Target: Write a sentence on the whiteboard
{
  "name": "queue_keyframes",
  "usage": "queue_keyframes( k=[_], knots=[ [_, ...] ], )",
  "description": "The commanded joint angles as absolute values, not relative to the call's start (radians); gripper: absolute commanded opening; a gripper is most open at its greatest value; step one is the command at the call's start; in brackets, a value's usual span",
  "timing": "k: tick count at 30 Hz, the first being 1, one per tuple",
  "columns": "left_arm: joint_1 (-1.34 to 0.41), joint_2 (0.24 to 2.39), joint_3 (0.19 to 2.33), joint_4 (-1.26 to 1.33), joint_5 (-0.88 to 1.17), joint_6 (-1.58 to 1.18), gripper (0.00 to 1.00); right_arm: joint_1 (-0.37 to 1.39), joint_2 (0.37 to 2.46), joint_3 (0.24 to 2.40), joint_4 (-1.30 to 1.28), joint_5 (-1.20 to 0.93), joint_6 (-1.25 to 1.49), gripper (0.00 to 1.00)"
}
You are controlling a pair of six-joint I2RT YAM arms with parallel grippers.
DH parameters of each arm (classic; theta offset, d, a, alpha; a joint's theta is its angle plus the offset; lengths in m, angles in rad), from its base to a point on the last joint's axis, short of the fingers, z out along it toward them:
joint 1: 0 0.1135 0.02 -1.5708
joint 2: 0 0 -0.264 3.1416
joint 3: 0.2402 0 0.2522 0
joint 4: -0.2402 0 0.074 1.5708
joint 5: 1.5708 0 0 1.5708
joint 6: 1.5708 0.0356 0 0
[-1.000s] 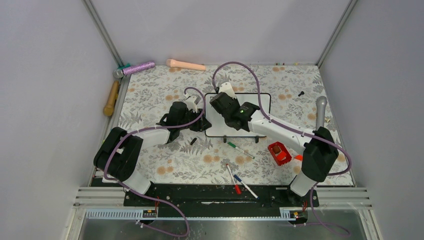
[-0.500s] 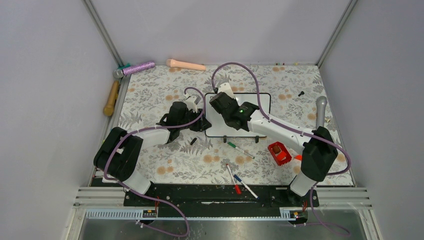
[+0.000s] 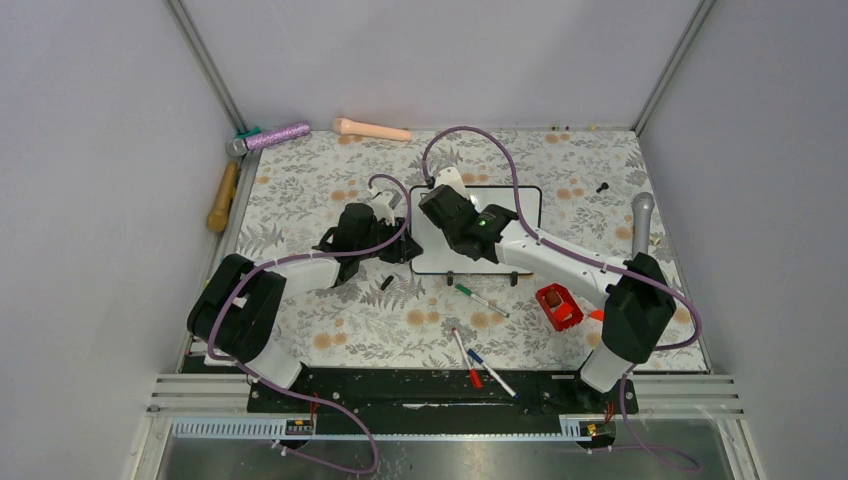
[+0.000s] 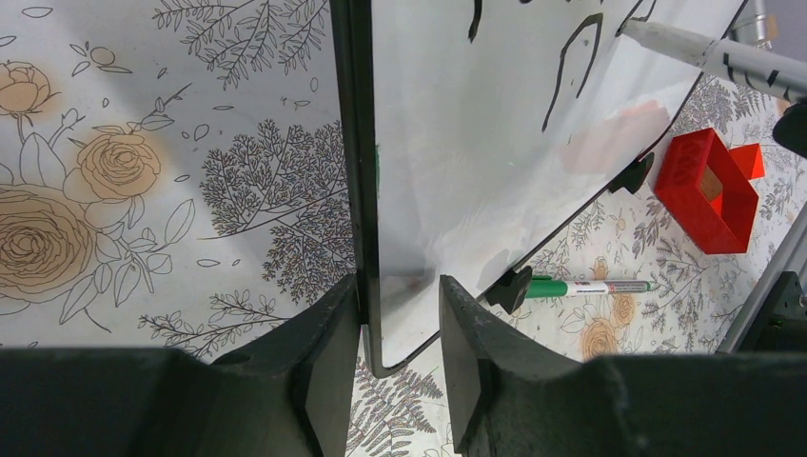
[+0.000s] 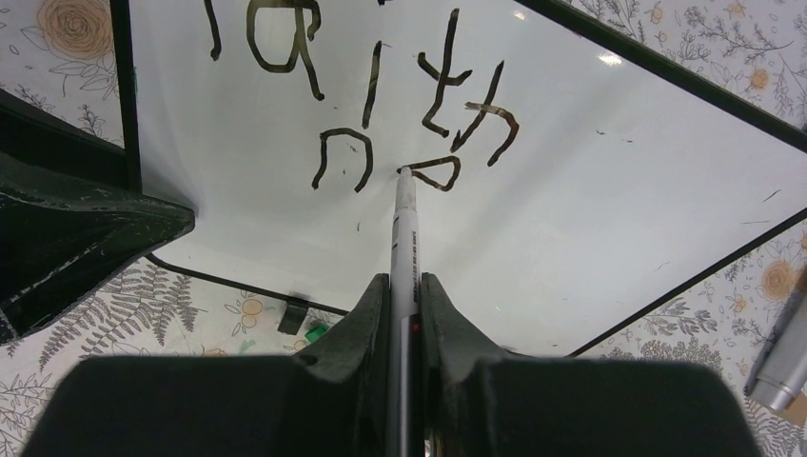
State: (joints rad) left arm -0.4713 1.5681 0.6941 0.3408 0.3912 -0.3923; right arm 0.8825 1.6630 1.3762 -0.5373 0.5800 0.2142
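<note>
whiteboard: small glossy white black-framed whiteboard (image 3: 528, 208), flat mid-table
left gripper (image 4: 400, 309): part open at its left edge
right gripper (image 5: 404, 300): squeezed on slim white marker (image 5: 407, 214)
change: wrist nudged left; tip's on line 2 of the black handwritten sentence (image 5: 381, 105), plenty left imo

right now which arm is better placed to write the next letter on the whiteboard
Right: the right gripper is shut on the marker, tip at the sentence. The left gripper is part open at the whiteboard edge.
</note>
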Motion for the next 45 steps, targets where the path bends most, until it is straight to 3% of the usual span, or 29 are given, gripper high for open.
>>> queue_keyframes(
  k=[1,45],
  knots=[
    [-0.473,1.545,0.72,0.388,0.424,-0.391,0.35,0.873,1.638,1.35,-0.53,0.56,0.227,0.0],
    [-0.473,1.547,0.721,0.385,0.423,-0.39,0.34,0.871,1.561,1.312,-0.59,0.603,0.222,0.0]
  ],
)
